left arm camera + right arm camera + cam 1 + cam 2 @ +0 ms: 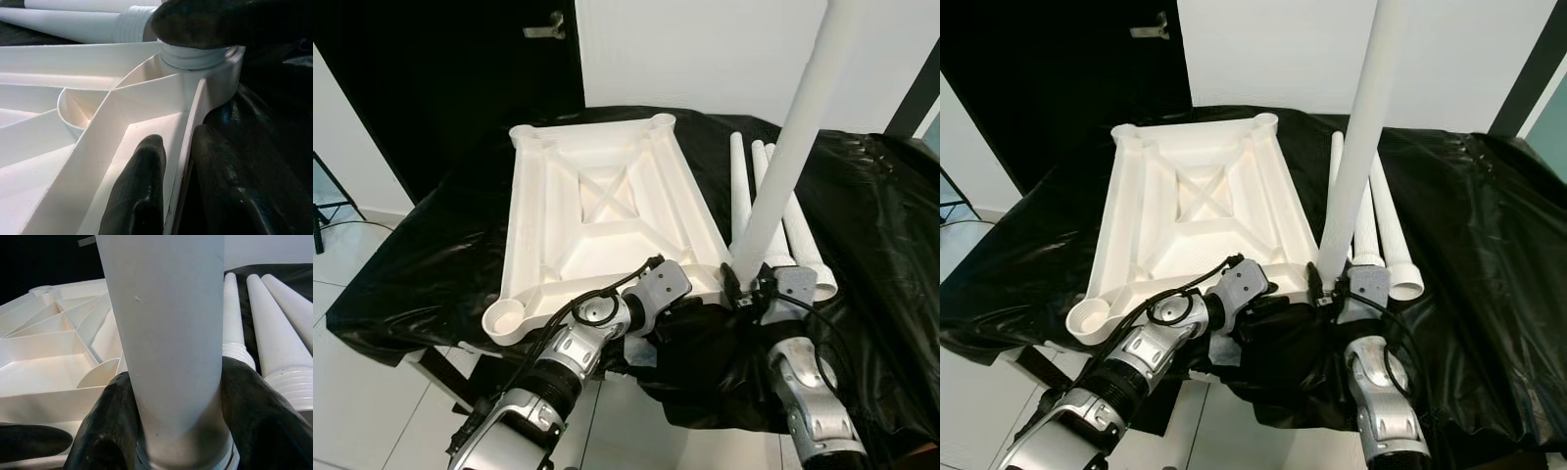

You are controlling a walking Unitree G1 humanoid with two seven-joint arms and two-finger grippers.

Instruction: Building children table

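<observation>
Two views: right claw [176, 431] grips leg [166, 357]; left claw [171, 191] pinches tabletop [98, 137].

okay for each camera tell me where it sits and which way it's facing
Left and right eye views: head, looking forward and down at the upturned white plastic tabletop on black sheeting; both silver arms show.
Left wrist view: along the left gripper, straddling the tabletop's rim.
Right wrist view: along the right gripper, clasping the upright white leg tube.
Shared: tabletop, upright leg.
</observation>
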